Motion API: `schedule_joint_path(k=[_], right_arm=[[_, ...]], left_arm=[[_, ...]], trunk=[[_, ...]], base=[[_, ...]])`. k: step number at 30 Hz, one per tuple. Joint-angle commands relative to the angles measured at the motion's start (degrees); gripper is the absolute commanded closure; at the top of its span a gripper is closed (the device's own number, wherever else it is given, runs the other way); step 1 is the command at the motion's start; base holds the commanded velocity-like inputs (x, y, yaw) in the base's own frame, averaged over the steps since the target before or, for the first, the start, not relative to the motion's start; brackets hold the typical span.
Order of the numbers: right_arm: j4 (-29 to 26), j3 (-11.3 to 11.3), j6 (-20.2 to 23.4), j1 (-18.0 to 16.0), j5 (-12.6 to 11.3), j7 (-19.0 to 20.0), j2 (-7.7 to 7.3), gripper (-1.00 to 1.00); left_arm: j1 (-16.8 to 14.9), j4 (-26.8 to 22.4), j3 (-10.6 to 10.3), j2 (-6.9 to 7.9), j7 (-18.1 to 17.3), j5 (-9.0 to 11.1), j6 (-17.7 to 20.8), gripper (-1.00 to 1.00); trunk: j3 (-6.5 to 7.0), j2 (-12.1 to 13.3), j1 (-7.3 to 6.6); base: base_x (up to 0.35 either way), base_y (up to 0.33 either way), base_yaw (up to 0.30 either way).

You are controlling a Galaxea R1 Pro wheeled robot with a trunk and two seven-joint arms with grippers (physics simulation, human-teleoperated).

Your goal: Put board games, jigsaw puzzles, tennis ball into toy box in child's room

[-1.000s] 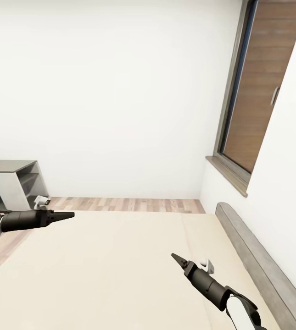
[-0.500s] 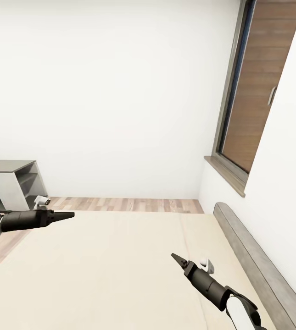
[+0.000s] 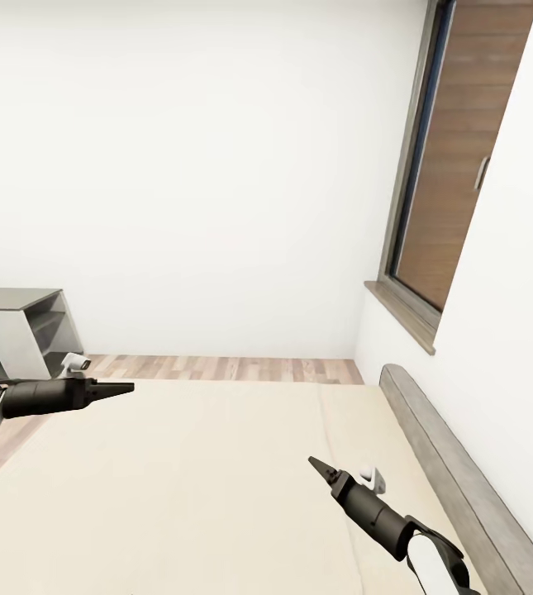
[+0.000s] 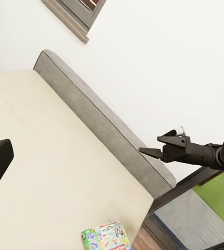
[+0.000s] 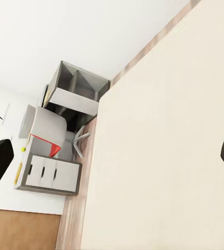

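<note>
The bed's beige mattress [image 3: 192, 479] spreads below both arms, with its grey headboard [image 3: 456, 487] along the right. One board game [image 4: 108, 237], a flat box with busy print, lies at the mattress edge in the left wrist view. My left gripper [image 3: 127, 387] hovers open over the bed's left side, holding nothing. Over the bed's right part my right gripper [image 3: 314, 463] is open and empty too. The table [image 5: 49, 174], with white drawers, stands beyond the bed in the right wrist view. A tiny yellow dot [image 5: 23, 149] on it may be the tennis ball. The toy box and jigsaw puzzles are out of view.
A dark grey side desk [image 3: 26, 326] stands at the left against the white wall. A strip of wood-plank floor [image 3: 216, 368] runs between the bed and the wall. A grey-framed window [image 3: 440, 182] fills the right wall. A white and red chair [image 5: 47, 130] stands by the table.
The whole picture has shifted slightly: window and headboard sit further left now, so the camera has moved a little right. Both arms hold the same pose.
</note>
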Motion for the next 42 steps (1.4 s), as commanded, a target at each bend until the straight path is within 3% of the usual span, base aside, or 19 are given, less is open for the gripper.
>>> schedule_joint_path(k=[1, 42], right_arm=[[0.0, -0.1, 0.4, 0.0, -0.2, 0.1, 0.04, -1.00], [-0.1, -0.1, 0.4, 0.0, -0.2, 0.1, 0.27, -1.00]], left_arm=[[0.0, 0.0, 0.0, 0.01, -0.2, 0.0, 0.6, -1.00], [0.0, 0.0, 0.0, 0.01, -0.2, 0.0, 0.6, -1.00]], trunk=[[-0.03, 0.0, 0.02], [-0.03, 0.0, 0.02]], base=[[-0.004, -0.015, 0.000], [0.000, -0.029, 0.000]])
